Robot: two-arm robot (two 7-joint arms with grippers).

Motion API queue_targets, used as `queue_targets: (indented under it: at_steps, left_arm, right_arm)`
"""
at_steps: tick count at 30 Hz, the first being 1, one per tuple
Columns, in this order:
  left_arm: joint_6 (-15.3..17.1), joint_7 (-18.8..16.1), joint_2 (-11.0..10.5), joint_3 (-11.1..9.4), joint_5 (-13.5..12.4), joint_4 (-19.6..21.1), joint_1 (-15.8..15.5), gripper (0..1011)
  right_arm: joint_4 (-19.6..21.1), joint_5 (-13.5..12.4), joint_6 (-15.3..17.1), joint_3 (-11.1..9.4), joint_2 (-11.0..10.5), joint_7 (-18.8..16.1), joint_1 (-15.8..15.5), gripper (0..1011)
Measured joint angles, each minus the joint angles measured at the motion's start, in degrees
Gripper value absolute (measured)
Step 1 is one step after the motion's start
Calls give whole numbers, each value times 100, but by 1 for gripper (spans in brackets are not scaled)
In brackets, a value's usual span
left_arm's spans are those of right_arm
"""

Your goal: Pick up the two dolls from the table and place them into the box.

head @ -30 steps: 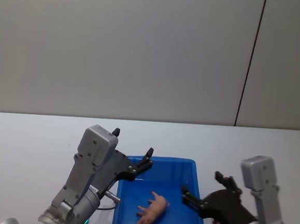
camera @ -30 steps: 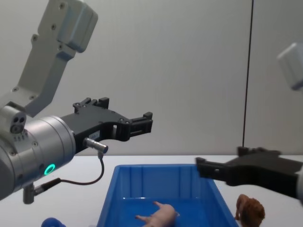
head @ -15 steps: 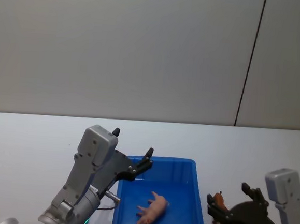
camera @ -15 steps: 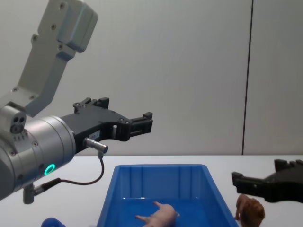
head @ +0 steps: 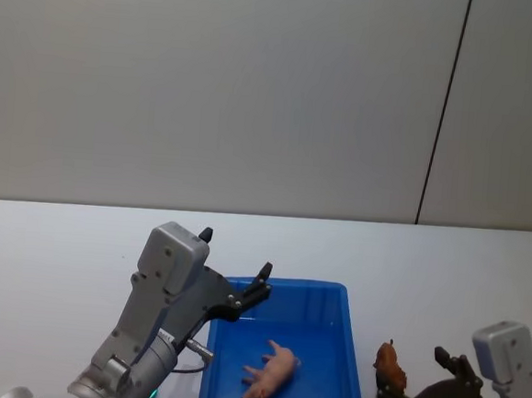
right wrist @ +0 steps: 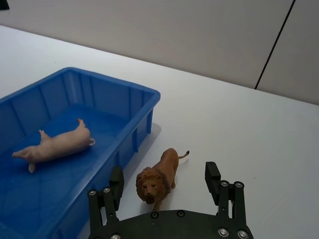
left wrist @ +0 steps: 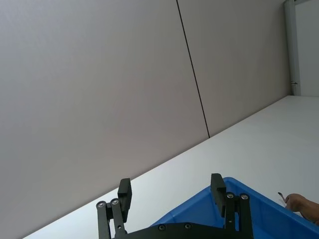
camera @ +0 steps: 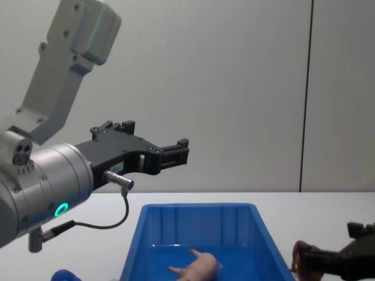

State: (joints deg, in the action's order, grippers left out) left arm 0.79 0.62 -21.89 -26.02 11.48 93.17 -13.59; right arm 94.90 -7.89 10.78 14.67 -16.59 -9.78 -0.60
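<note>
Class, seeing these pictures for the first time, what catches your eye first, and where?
The bright blue box before the robot holds the pink pig, lying on its side. Just outside its right wall stands the reddish-brown doll, the open right gripper lined up on it. The left gripper hangs open above the box's left rim.

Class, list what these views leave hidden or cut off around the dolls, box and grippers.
Chest view: the lion doll is mostly hidden behind the right gripper.
Chest view: a blue object at the bottom edge is cut off and cannot be identified.
Head view: the box's near end is cut off by the bottom edge.
Left wrist view: the lion doll is cut by the frame edge.
</note>
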Motion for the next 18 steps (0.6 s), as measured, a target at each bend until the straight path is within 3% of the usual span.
queue_targets:
  at_steps: [10,15,18]
  left_arm:
    - [0,0,0,0,0,0,0,1001]
    - [0,0,0,0,0,0,0,1001]
    - [0,0,0,0,0,0,0,1001]
  right_arm:
    - [-386,132,-188,27,22,-311,122,997]
    - [-568,197,-301,47,58,-401,196,901]
    - [-684,235,-383,59,85,-425,246,794]
